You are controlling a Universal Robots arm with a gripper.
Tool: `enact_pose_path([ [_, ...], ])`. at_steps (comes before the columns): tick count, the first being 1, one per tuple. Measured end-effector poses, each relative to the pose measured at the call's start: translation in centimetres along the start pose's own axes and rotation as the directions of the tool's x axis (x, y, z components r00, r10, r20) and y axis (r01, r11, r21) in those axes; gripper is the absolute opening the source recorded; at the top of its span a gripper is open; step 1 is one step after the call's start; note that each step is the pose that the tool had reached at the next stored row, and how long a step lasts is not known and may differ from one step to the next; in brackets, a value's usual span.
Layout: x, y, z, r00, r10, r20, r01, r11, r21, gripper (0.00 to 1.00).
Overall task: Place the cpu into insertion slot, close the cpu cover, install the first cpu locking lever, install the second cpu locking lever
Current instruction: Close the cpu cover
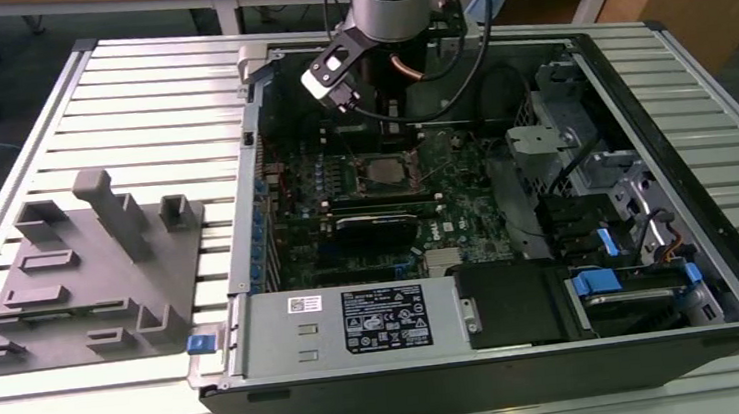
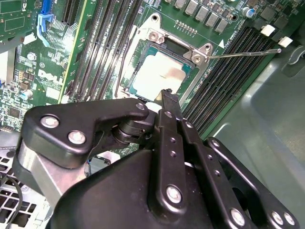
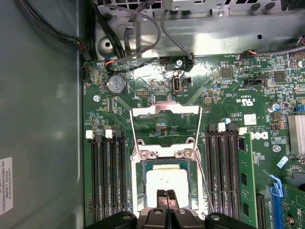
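Note:
The cpu [image 3: 167, 180] lies flat in the insertion slot [image 3: 143, 191], its silver top facing up; it also shows in the second wrist view as the cpu [image 2: 159, 76] and from outside as the cpu [image 1: 381, 173]. The cpu cover [image 3: 164, 110] stands swung back open beyond the slot. Thin wire locking levers run along both sides, one lever [image 3: 203, 167] and one lever [image 2: 243, 53] sticking out free. My gripper [image 3: 167, 196] hangs just above the chip's near edge with its fingers [image 2: 167, 98] pressed together and nothing between them. The arm reaches down into the case in the exterior view, gripper [image 1: 386, 123].
The green board [image 1: 347, 259] sits inside an open computer case [image 1: 689, 189] on a slatted metal table [image 1: 132, 97]. Long black memory slots [image 3: 107, 181] flank the socket on both sides. A grey fixture block [image 1: 94, 271] stands at the exterior view's left. Cables [image 3: 133, 28] hang near the case wall.

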State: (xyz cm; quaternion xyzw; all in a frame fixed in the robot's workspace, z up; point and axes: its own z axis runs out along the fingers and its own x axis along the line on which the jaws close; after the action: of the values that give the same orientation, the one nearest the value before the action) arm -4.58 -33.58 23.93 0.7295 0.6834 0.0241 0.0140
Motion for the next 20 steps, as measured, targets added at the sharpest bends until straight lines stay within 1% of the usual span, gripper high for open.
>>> enact_pose_path([
  [5, 0.0, 0.0, -0.08, 1.0, 0.0, 0.0002, 0.0, 1.0, 0.0003, 0.11],
  [17, 0.02, 0.08, -1.39, 1.0, 0.0, 0.0002, 0.0, 1.0, 0.0035, 0.11],
  [20, 0.03, 0.08, -1.53, 1.0, 0.0, 0.0002, 0.0, 1.0, 0.0038, 0.11],
])
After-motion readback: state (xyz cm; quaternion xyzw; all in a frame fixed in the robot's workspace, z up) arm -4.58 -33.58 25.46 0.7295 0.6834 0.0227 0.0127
